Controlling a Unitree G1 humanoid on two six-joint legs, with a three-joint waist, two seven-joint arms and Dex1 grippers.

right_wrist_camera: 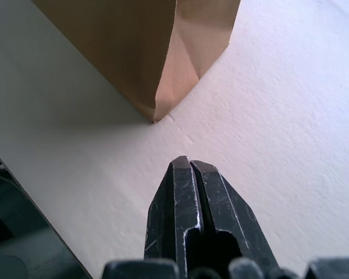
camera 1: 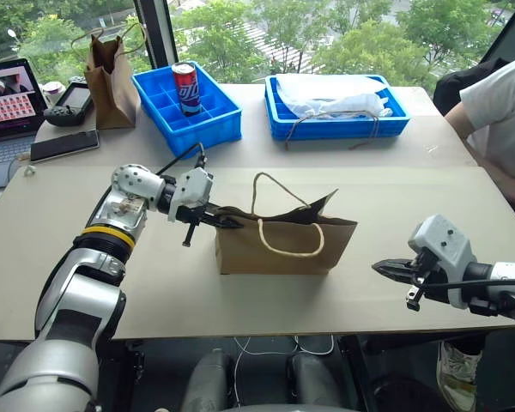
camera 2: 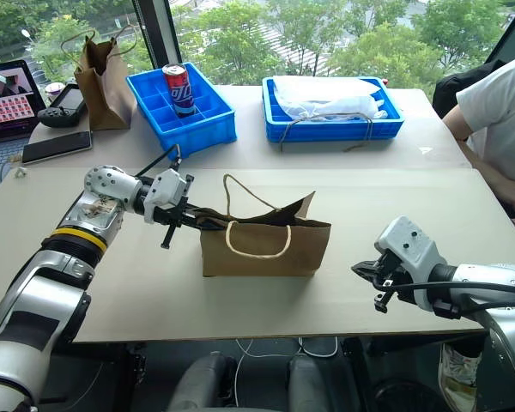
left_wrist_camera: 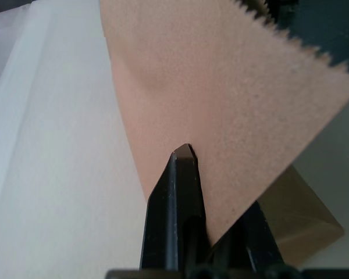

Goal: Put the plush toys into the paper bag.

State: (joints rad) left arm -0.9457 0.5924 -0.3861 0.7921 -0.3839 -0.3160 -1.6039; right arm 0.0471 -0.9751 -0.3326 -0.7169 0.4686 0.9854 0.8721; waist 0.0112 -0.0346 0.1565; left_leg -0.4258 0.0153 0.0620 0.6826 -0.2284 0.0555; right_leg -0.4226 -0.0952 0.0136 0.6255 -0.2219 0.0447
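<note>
So the left gripper has its jaws clamped on the paper bag rim mid-desk, probably holding it open, while the right gripper hovers, jaws together.

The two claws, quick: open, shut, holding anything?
Left gripper: shut on the paper bag's rim.
Right gripper: shut, holding nothing.
</note>
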